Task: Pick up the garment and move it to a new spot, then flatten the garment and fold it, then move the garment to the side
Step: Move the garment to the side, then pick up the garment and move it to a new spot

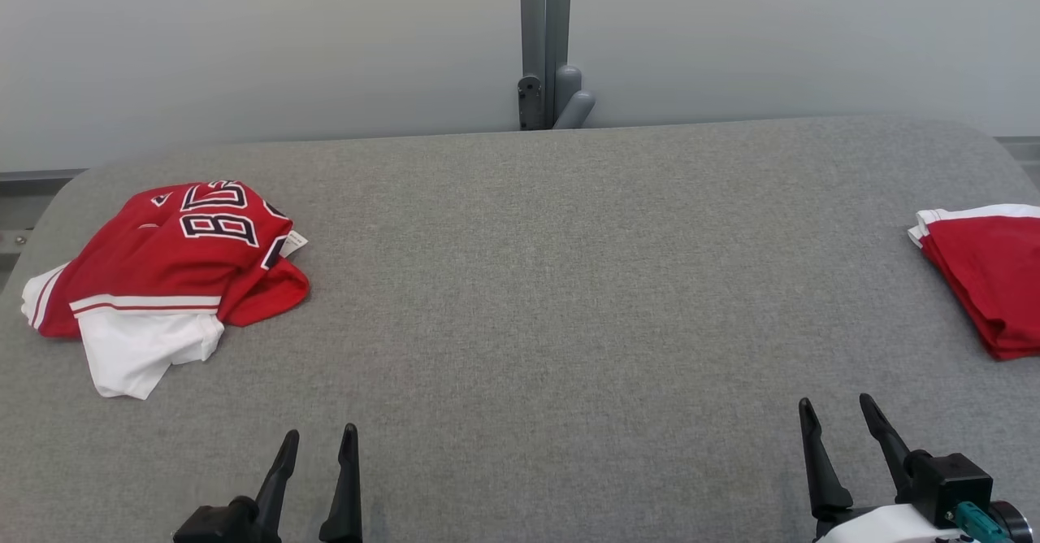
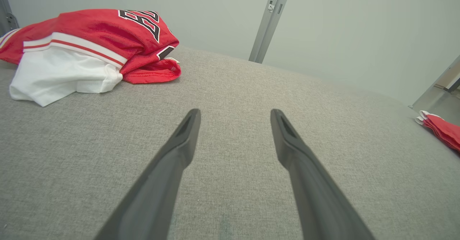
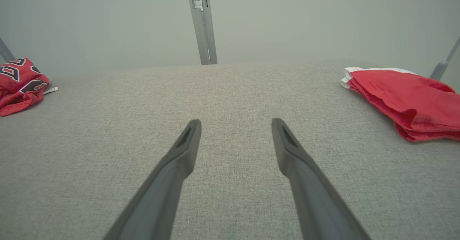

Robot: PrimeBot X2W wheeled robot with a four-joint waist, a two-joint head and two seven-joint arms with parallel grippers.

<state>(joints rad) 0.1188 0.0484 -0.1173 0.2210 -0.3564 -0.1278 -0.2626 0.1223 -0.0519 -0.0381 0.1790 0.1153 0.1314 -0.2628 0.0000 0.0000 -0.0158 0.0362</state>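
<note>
Crumpled garment (image 1: 162, 262), long axis seemingly left-right

We see the garment (image 1: 162, 258) in bright red with white parts. Its white band carries a thin red line, and its black characters have a white outline. The folded cloth (image 1: 987, 275) is red with a white edge. The table (image 1: 569, 283) has a grey, finely woven cover. The wall (image 1: 244, 39) is pale grey and the post (image 1: 545, 39) a darker grey. The left gripper (image 1: 321, 433) is black. The right gripper (image 1: 837, 403) is black too, with a teal part beside its white wrist.
</note>
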